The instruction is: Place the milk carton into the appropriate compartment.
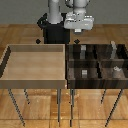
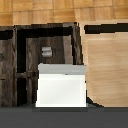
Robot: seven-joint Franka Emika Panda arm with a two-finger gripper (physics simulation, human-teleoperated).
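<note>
Presumably transport step. Exterior view: gripper [image 1: 79, 26] high above back edge of dark four-cell tray [image 1: 70, 75], beside light tan tray [image 1: 10, 62]; jaw opening and load not discernible. Wrist view: milk carton [image 2: 61, 85] large, directly under camera, apparently held, hanging over a cell with pale grey block [image 2: 47, 50]. Next: descend clear of dividers, then release. Whitish round thing [image 1: 116, 69] occupies another cell.

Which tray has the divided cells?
The dark brown tray on the exterior view's right: walls split it into four cells. The light tan tray is one undivided bin.
</note>
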